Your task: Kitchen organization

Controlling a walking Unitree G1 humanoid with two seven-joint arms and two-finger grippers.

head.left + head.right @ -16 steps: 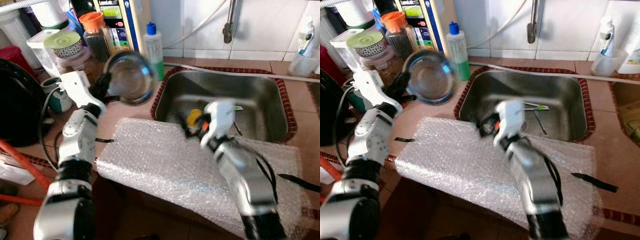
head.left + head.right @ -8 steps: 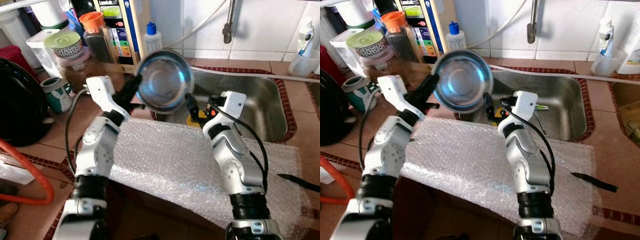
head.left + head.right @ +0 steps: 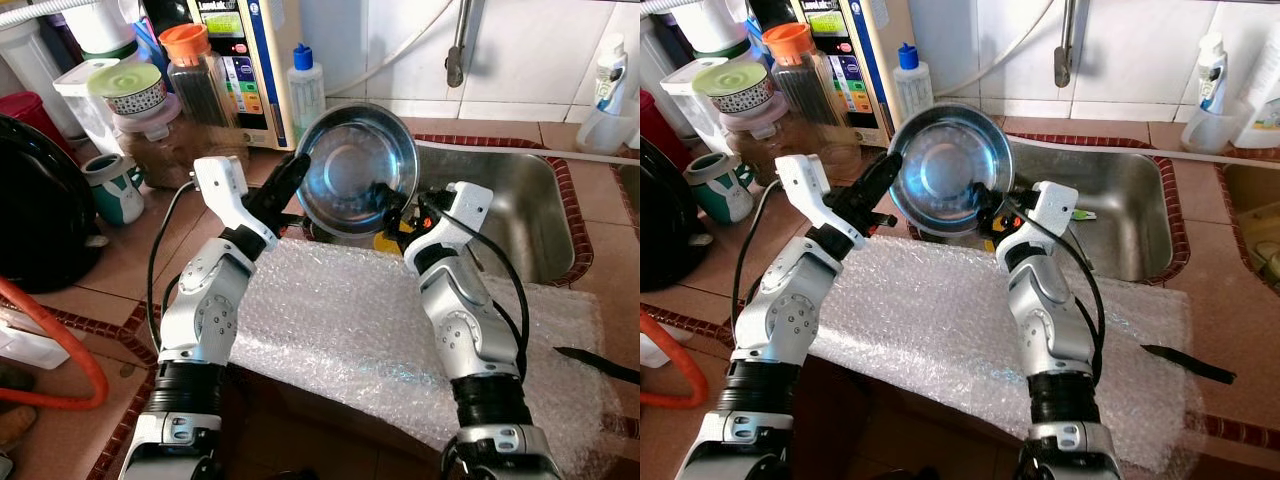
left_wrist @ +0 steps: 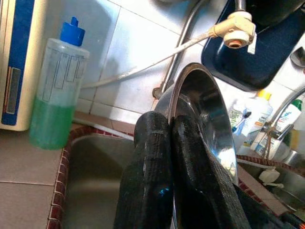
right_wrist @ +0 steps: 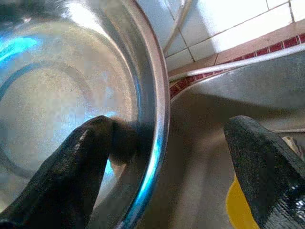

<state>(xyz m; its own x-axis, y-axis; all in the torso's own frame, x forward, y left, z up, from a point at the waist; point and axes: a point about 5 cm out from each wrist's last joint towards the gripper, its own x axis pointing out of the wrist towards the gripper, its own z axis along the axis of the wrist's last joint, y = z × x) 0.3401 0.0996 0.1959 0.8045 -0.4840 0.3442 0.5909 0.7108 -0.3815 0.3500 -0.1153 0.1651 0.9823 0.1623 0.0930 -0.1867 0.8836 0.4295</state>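
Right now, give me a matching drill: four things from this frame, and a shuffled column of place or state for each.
Things:
1. steel bowl
2. soap bottle
3. bubble wrap
4. mug

Place or state:
A. spread on the counter edge
B. beside the black pot
C. pinched on its rim by the left gripper
D. against the wall tiles

Pairs: 1-C, 2-D, 3-A, 4-B

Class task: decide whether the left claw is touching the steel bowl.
Touching. In the left wrist view, the left claw's two black fingers pinch the steel bowl's rim between them, with no gap visible.
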